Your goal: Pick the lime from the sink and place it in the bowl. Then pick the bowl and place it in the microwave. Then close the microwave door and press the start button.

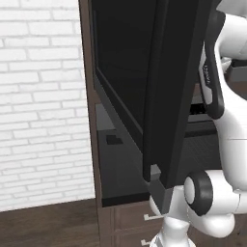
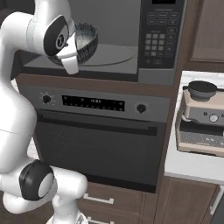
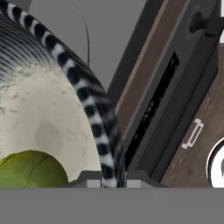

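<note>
Bowl (image 3: 94, 113): striped dark-and-pale rim, ribbed outside, pale speckled matt inside, at left of hand view.
Lime (image 3: 30, 170): yellow-green, smooth skin, lower left.
Microwave door (image 1: 169, 96): matt black panel, centre of left base view.
Microwave (image 2: 113, 54): smooth grey inside, top of right base view.
Oven (image 2: 98, 140): brushed grey front, dark glossy window.
Cabinet drawers (image 2: 118, 203): brown wood grain, pale metal handles.
Wall (image 1: 41, 101): rough white brick.
</note>
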You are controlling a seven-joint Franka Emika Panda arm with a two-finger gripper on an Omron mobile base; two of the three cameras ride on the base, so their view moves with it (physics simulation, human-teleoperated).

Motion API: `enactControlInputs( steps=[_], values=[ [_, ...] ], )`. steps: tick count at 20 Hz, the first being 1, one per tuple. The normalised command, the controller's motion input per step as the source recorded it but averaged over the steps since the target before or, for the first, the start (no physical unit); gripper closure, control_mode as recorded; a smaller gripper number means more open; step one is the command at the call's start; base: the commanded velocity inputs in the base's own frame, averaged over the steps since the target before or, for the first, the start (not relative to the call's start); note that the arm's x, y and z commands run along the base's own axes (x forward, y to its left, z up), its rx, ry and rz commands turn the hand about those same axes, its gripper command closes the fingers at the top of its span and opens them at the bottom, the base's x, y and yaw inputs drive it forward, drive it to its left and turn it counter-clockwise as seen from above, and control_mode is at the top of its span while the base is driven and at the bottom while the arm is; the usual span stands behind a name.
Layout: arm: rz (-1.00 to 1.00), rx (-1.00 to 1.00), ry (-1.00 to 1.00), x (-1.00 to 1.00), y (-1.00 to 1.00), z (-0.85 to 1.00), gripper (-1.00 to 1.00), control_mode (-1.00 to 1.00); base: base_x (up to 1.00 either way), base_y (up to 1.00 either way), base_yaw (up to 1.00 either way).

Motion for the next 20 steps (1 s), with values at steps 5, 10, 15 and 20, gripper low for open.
enactControlInputs(
  steps=[5,10,15,20],
  values=[
    [0.00,0.00,0.00,0.34,0.05,0.00,1.00,-1.00,0.00,0.00,0.00],
    [0.00,0.00,0.00,0.40,0.07,0.00,1.00,-1.00,0.00,0.00,0.00],
    [0.00,0.00,0.00,0.35,0.10,0.00,1.00,-1.00,0.00,0.00,0.00],
    [0.00,0.00,0.00,0.15,0.03,-0.08,1.00,-1.00,0.00,0.00,0.00]
  ],
)
